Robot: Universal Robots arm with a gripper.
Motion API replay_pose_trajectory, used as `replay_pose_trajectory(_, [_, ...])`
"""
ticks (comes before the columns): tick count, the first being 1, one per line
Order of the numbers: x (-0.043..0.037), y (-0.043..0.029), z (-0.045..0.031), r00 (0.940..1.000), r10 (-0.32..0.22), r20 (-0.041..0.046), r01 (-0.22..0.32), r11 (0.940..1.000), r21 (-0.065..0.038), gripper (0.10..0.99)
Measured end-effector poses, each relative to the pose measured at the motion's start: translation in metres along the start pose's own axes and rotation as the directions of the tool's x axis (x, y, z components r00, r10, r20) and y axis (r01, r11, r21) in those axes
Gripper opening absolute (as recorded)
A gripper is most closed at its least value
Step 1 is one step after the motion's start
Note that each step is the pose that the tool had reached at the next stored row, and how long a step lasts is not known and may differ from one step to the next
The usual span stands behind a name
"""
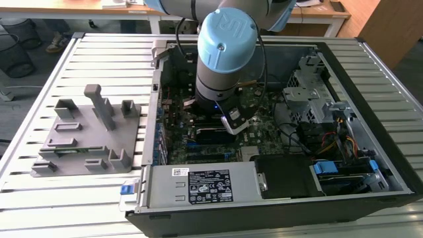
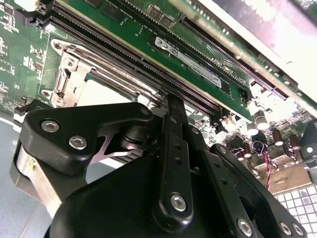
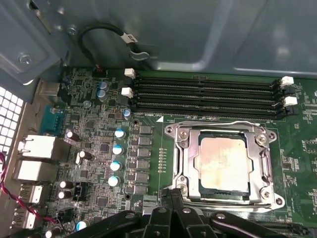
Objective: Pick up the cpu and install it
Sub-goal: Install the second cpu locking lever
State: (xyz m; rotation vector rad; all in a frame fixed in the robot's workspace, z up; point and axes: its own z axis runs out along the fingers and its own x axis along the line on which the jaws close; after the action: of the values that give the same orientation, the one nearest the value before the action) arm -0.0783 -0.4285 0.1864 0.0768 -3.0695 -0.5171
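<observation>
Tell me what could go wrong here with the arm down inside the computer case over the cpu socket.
The cpu lies in the metal socket frame, close to the gripper; pressing off-centre might damage the socket. The memory slots and upright capacitors sit nearby, so a sideways drift could knock them.

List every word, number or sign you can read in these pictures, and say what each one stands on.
Black label on the metal box in the exterior view: print too small to read.
White sticker left of it: unreadable.
Strip label on the green board in the second wrist view: too blurred to read.
Cable tag in the first wrist view: unreadable.
cpu top: no print visible.
Only "UR" on the arm's blue cap can be quoted.
</observation>
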Motion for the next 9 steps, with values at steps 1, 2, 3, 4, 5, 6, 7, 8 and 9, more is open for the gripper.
replay_pose_trajectory(1, [0.0004, 0.0001, 0.0001, 1.0, 0.0, 0.0, 0.0, 1.0, -0.001, 0.106])
replay_pose_trajectory(2, [0.0008, 0.0003, 0.0002, 1.0, 0.0, 0.0, 0.0, 1.0, -0.001, 0.106])
replay_pose_trajectory(3, [0.0011, 0.0005, 0.0004, 1.0, 0.0, -0.0001, 0.0, 1.0, -0.002, 0.106])
replay_pose_trajectory(4, [0.0014, 0.0008, 0.0003, 1.0, 0.0, -0.0002, 0.0, 1.0, -0.002, 0.106])
replay_pose_trajectory(5, [0.0017, 0.0009, 0.0004, 1.0, 0.0, -0.0001, 0.0, 1.0, -0.003, 0.106])
replay_pose_trajectory(6, [0.002, 0.001, 0.0005, 1.0, 0.0, -0.0001, 0.0, 1.0, -0.004, 0.106])
replay_pose_trajectory(7, [0.0022, 0.0011, 0.0005, 1.0, 0.0, -0.0001, 0.0, 1.0, -0.005, 0.106])
replay_pose_trajectory(8, [0.0024, 0.0011, 0.0005, 1.0, 0.0, -0.0001, 0.0, 1.0, -0.005, 0.106])
replay_pose_trajectory(9, [0.0025, 0.0012, 0.0002, 1.0, 0.0, 0.0, 0.0, 1.0, -0.006, 0.106])
